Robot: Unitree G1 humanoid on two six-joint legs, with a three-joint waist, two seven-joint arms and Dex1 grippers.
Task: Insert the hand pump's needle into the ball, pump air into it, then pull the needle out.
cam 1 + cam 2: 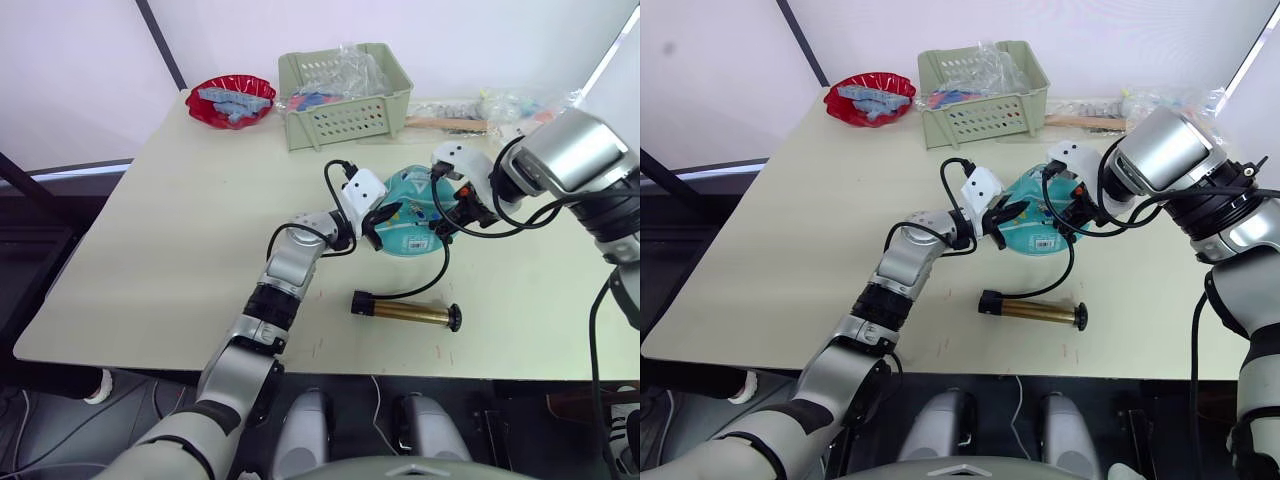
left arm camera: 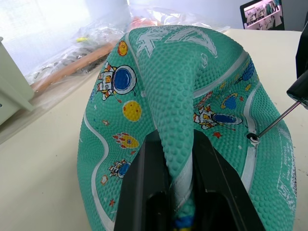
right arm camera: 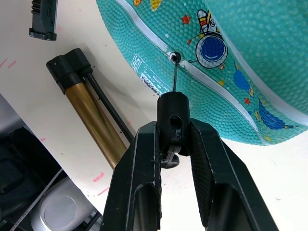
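We have the ball (image 1: 412, 222) resting on the tabletop (image 1: 180, 220), slack and partly deflated, between our two claws. The left claw (image 2: 179, 166) is clamped on a raised fold of the ball's skin. We judge this pinch serves to keep the ball from rolling or sliding while the needle is pushed in, and to keep the valve (image 2: 252, 137) facing the other arm.

The right claw (image 3: 174, 144) is closed on the black fitting (image 3: 172, 115) at the end of the hose (image 1: 440, 262). Holding the fitting rather than the hose gives direct control of the needle's angle. The needle (image 3: 174, 74) points straight at the valve hole, and its tip sits at the opening. How deep it has gone in, we cannot tell.

The pump (image 1: 405, 311) lies flat on the tabletop, near the ball on the robot's side, touched by neither claw. The hose loops from it up to the fitting with slack, so it should not drag on the needle.

Judgement: we are at the insertion step; pumping not yet begun. Next the needle needs a push along its own line. A sideways load could bend it or miss the valve.

Basket (image 1: 345, 95) and red bowl (image 1: 231, 100) stand at the far edge, well apart from the work.
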